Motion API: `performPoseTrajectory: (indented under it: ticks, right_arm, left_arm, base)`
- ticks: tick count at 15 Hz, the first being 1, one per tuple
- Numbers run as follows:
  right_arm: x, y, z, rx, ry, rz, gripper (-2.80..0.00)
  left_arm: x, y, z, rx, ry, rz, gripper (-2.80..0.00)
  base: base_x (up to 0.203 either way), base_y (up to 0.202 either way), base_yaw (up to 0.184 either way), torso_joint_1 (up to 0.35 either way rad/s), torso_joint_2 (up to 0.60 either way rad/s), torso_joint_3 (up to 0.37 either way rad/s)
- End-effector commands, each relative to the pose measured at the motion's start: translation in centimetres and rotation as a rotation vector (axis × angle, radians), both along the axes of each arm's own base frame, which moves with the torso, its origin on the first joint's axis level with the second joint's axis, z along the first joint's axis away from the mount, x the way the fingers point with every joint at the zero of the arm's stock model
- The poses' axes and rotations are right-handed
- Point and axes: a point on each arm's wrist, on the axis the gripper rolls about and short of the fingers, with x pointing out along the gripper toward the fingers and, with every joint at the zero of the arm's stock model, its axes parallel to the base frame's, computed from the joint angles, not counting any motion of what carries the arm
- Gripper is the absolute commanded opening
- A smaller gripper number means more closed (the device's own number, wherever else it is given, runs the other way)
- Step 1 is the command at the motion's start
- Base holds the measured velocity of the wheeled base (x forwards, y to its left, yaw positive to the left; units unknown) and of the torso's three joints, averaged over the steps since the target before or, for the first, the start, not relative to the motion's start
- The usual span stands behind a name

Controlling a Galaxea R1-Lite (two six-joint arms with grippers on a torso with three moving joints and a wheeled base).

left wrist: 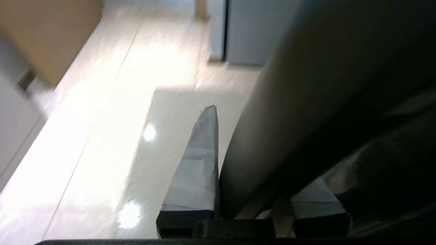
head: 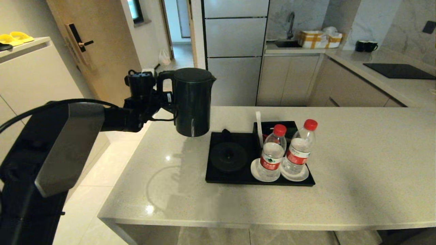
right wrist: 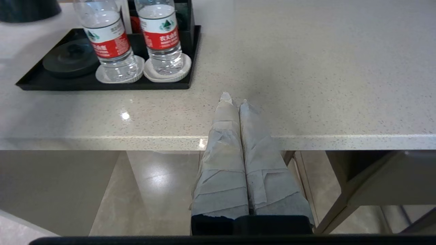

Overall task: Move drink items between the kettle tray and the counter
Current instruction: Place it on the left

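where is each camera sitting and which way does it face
Head: high, facing forward and down at the counter; left arm holds the kettle aloft.
Left wrist: behind the left hand, facing the kettle body and floor.
Right wrist: below the counter edge, right hand shut.
Head and right wrist share the tray and bottles.

Right up against the kettle (left wrist: 306,102) here: its dark curved wall fills most of the view. One taped finger (left wrist: 199,163) of the left gripper (left wrist: 252,190) lies just beside that wall, and the other finger shows on the kettle's far side, so the grip looks closed on the kettle, probably at its handle. Beyond the kettle, the glossy counter (left wrist: 170,136), then pale floor (left wrist: 102,85).
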Motion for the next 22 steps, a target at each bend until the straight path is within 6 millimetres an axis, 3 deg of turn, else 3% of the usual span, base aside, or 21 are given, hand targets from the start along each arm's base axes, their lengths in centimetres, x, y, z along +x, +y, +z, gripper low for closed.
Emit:
performPoseTrajectory:
  ticks: [1, 3, 15, 22]
  right_arm:
    - [0.0, 0.0, 0.0, 0.000, -0.001, 0.000, -2.80]
    - [0.0, 0.0, 0.0, 0.000, -0.002, -0.001, -2.80]
    - [0.0, 0.0, 0.0, 0.000, -0.002, 0.001, -2.80]
    - [0.0, 0.0, 0.0, 0.000, -0.002, 0.001, -2.80]
  left_arm:
    - [1.2, 0.4, -3.0, 0.008, 0.060, -0.014, -2.80]
    - [1.3, 0.5, -3.3, 0.008, 0.067, -0.017, -2.80]
    - [3.3, 7.0, -8.9, 0.041, 0.113, 0.075, -2.80]
    - [2.8, 7.0, -8.6, 0.044, 0.130, 0.072, -2.80]
  base:
    - [0.000, 0.000, 0.000, 0.000, 0.00, 0.000]
    - [0.000, 0.000, 0.000, 0.000, 0.00, 0.000]
    - [0.000, 0.000, 0.000, 0.000, 0.00, 0.000]
    - [0.000, 0.000, 0.000, 0.000, 0.00, 0.000]
